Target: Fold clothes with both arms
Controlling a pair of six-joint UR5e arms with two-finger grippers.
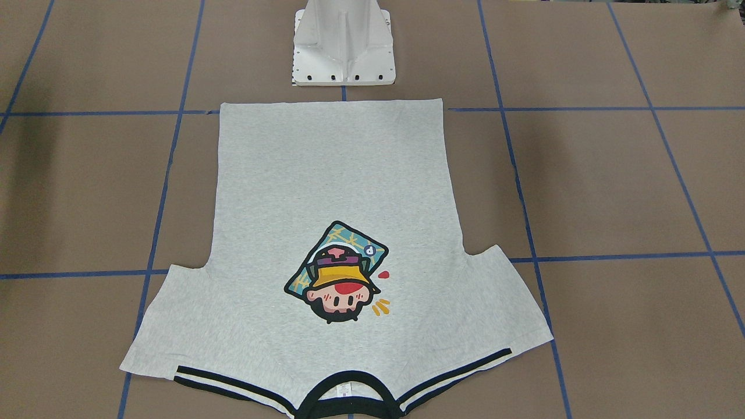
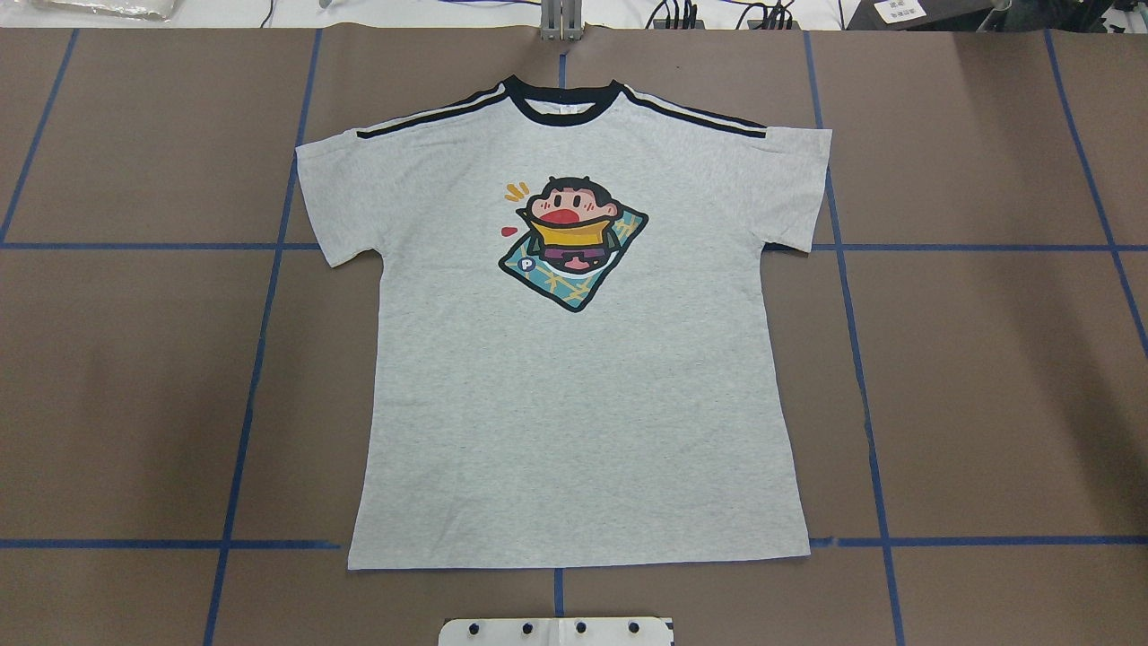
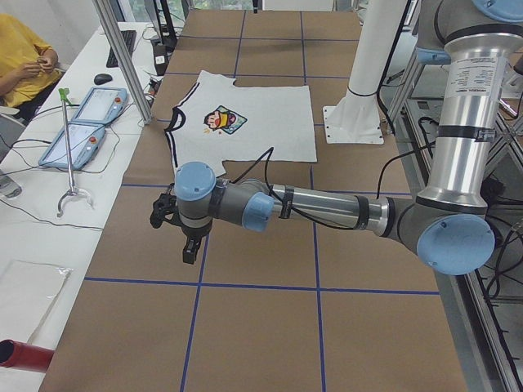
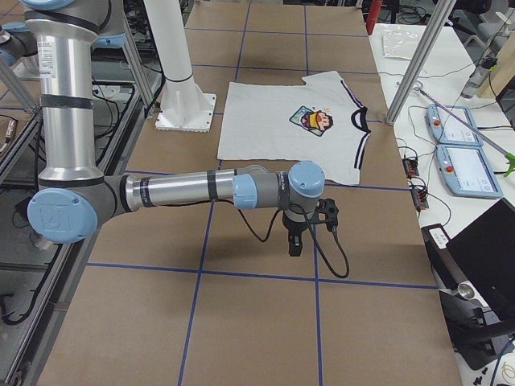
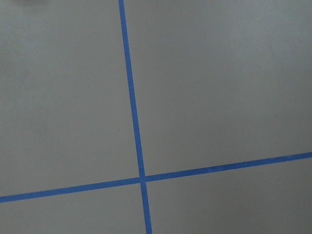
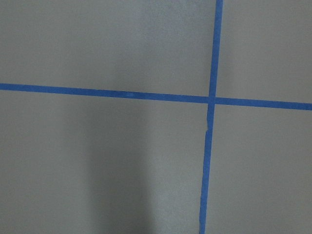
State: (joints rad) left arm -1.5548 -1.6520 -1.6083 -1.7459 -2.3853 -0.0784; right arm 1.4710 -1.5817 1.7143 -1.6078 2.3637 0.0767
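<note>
One brown table (image 2: 987, 359), gridded with blue tape (image 5: 131, 97), is seen beneath everything. The grey T-shirt (image 2: 574, 404) is laid flat and unfolded at its middle, print up, with the hem nearest the white pedestal (image 1: 343, 52) and the sleeves spread. The left arm (image 3: 327, 208) is stretched high over bare table well to one side of the shirt, and the right arm (image 4: 177, 191) likewise on the other side. The left gripper (image 3: 189, 255) and right gripper (image 4: 295, 248) are pointed downward, apart from the cloth. How wide their jaws stand cannot be told.
</note>
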